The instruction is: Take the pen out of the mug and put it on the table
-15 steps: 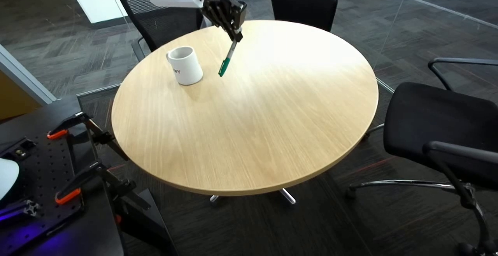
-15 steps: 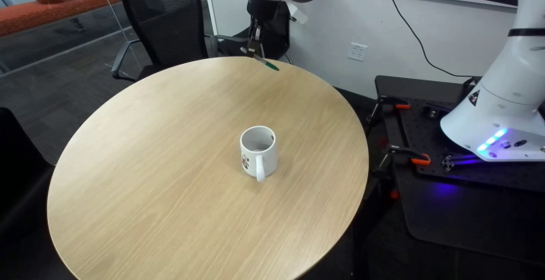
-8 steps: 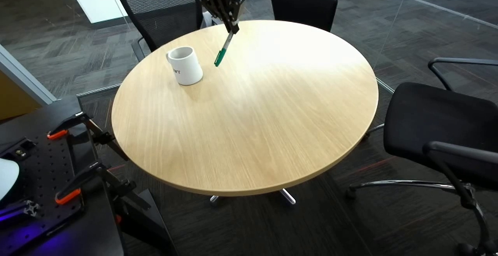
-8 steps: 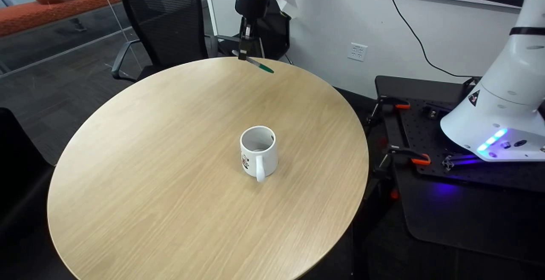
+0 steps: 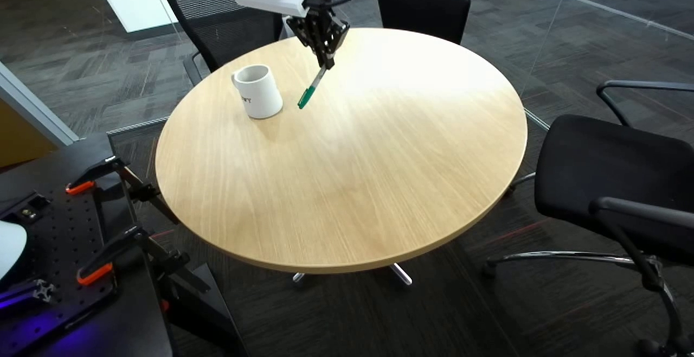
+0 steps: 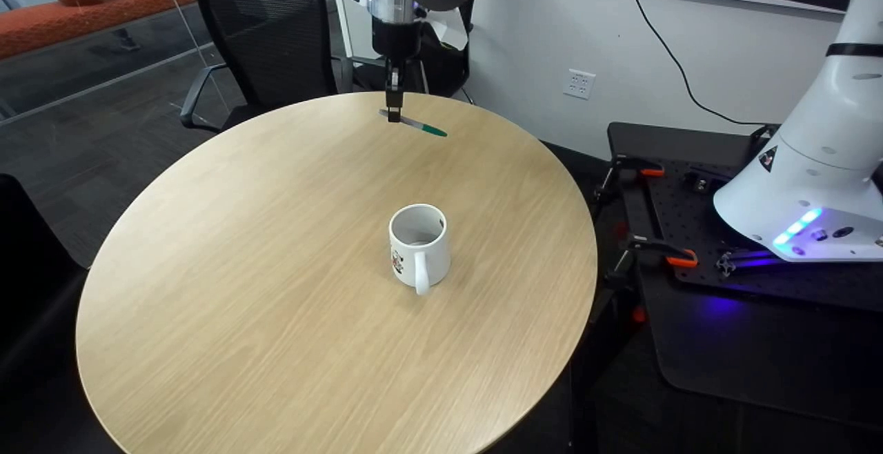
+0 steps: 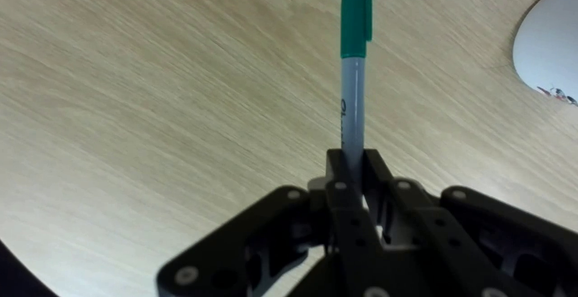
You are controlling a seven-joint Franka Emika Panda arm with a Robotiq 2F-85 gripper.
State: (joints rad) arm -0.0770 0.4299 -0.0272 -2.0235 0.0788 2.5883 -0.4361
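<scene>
The black end effector (image 7: 353,164) pinches the slim green-capped grey pen (image 7: 353,76), lower over the round wood-grain counter (image 6: 276,268) than a moment ago; we judge set-down is near

pen (image 7: 353,80) is green and grey, mug (image 5: 260,94) white, table (image 5: 347,178) wood-grained.

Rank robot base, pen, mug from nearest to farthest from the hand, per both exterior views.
1. Pen: gripped in the hand.
2. Mug: upright on the table, apart from the hand.
3. Robot base: off to the side, beyond the table's edge.
</scene>
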